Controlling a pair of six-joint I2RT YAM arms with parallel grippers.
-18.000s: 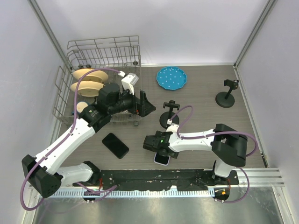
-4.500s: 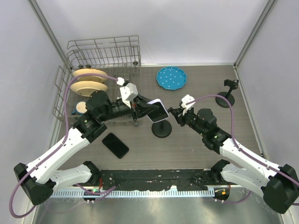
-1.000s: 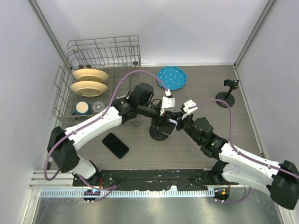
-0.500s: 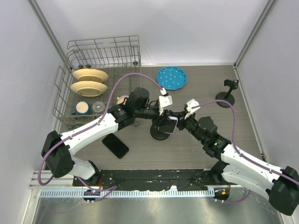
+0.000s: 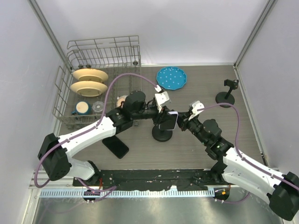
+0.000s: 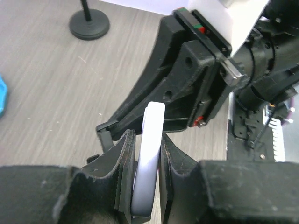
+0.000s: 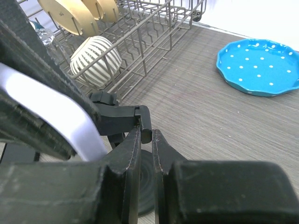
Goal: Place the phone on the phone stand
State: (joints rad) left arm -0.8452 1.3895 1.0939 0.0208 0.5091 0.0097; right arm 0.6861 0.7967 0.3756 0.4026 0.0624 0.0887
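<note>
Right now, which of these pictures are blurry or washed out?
Top external: evenly lit, sharp. Left wrist: left end effector soft around the phone; white top-right corner blown out. Right wrist: right end effector on the phone stand blurred, blue plate crisp.

I see a grey-brown wooden table (image 5: 201, 88). A wire dish rack (image 5: 103, 41) sits in its far left corner. A blue dotted plate (image 5: 171, 78) lies near the back. A black phone stand (image 5: 162, 136) sits on its round foot near the middle. A second stand (image 5: 226, 99) is at the far right. A black phone (image 5: 117, 147) lies flat near the front left.
</note>
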